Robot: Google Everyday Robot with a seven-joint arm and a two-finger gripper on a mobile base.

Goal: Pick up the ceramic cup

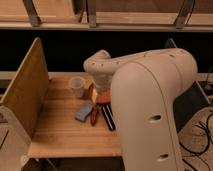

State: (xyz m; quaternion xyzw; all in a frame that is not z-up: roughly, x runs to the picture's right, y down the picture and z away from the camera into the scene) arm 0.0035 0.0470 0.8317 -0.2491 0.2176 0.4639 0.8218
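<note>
The ceramic cup [77, 86] is small, pale and handleless. It stands upright on the wooden table [60, 132] towards the back. My gripper [100, 88] hangs down from the beige arm just to the right of the cup, over the orange-red bowl [104, 97]. The arm and gripper hide most of the bowl. The cup stands apart from the gripper, with nothing in contact with it.
A blue sponge-like block [84, 112], a reddish-brown object [94, 115] and a black flat object [108, 118] lie in front of the bowl. A wooden side panel [25, 85] rises along the table's left edge. My large arm link [150, 115] blocks the right side.
</note>
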